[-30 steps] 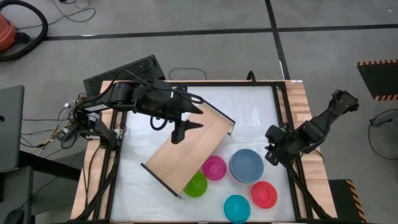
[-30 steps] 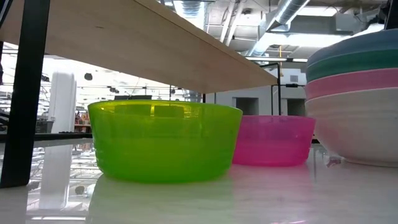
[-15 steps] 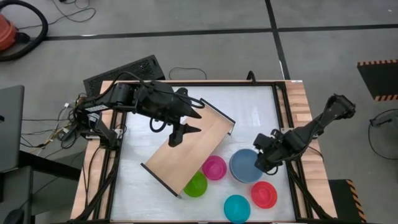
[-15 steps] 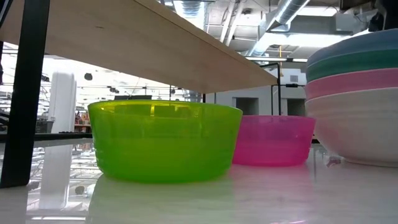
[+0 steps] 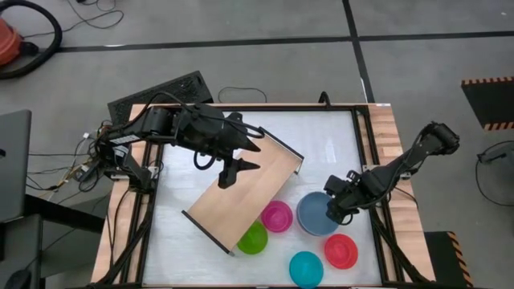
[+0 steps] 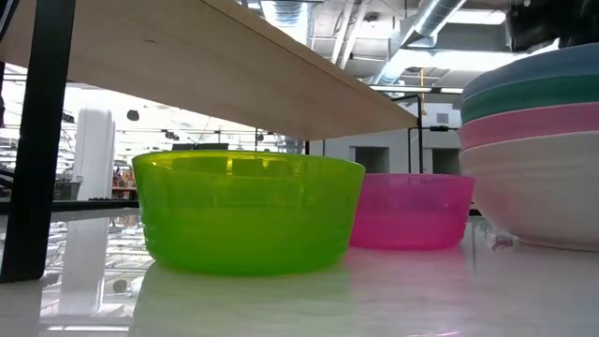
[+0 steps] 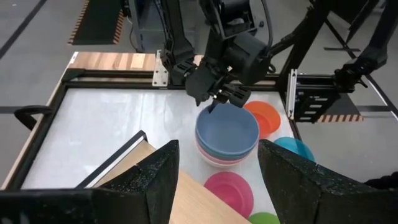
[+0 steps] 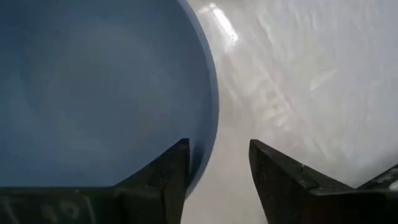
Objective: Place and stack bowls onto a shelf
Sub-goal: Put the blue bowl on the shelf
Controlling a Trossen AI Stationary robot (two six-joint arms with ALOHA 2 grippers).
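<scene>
**Rim grasp on the stacked bowls: several ways it could slip**

The right gripper [image 5: 331,210] is being positioned at the right-hand rim of the blue bowl [image 5: 317,213], which is sitting on top of a nested stack with teal [image 6: 524,95], pink [image 6: 529,122] and cream white [image 6: 533,192] bowls beneath it. In the right wrist view the jaws are being held spread, one finger [image 8: 166,171] inside the blue wall and the other outside over the white surface [image 8: 292,81], so the rim is being straddled but not yet pinched.

The main risk is judged to be the nesting: if the jaws are closed and lifted, the teal bowl may be dragged up by friction and then dropped, or the whole stack may be tipped. A shallow bite on a thin, smooth plastic rim could also let the bowl swing or slide out during the carry.

The shelf [image 5: 245,193] is lying diagonally across the surface, with the lime green bowl [image 5: 252,238] partly under its near corner and the magenta bowl [image 5: 277,217] just beside its edge. The left gripper [image 5: 241,156], its jaws spread, is being held above the board, so a carried bowl could be knocked against that arm. The red bowl [image 5: 341,250] and cyan bowl [image 5: 306,268] are standing near the stack and could be bumped if the stack is shoved sideways.
</scene>
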